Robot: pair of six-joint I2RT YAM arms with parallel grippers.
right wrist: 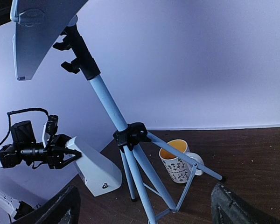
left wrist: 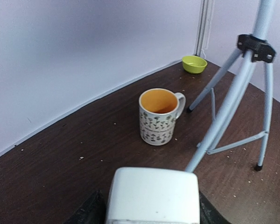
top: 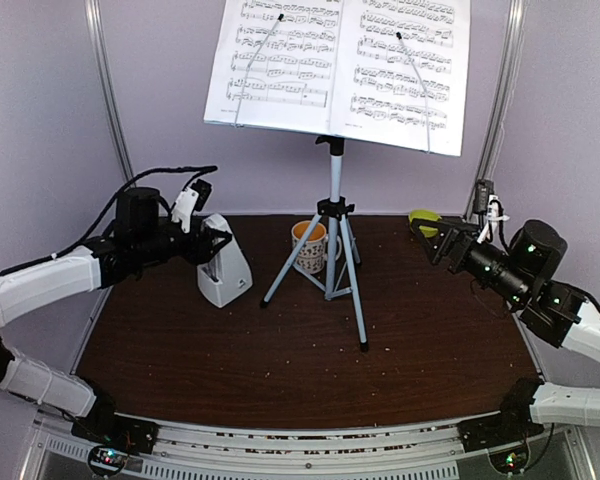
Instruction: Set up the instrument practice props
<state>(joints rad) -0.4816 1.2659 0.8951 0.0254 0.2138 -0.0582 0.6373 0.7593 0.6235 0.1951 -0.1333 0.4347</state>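
Mostly done: the music stand [top: 335, 200] stands upright at the back of the table [top: 280, 380], with both sheet-music pages [top: 280, 60] spread on its desk. My left gripper [top: 208, 240] is clamped on the upper body of the metronome [top: 225, 275], which is left of the stand, near the mug [top: 309, 247]. Its base is up off the table and possibly tipped; hard to tell. My right gripper [top: 432, 240] hangs spread wide, holding nothing, by the green bowl [top: 422, 216]. Remaining: settle the metronome, let go.
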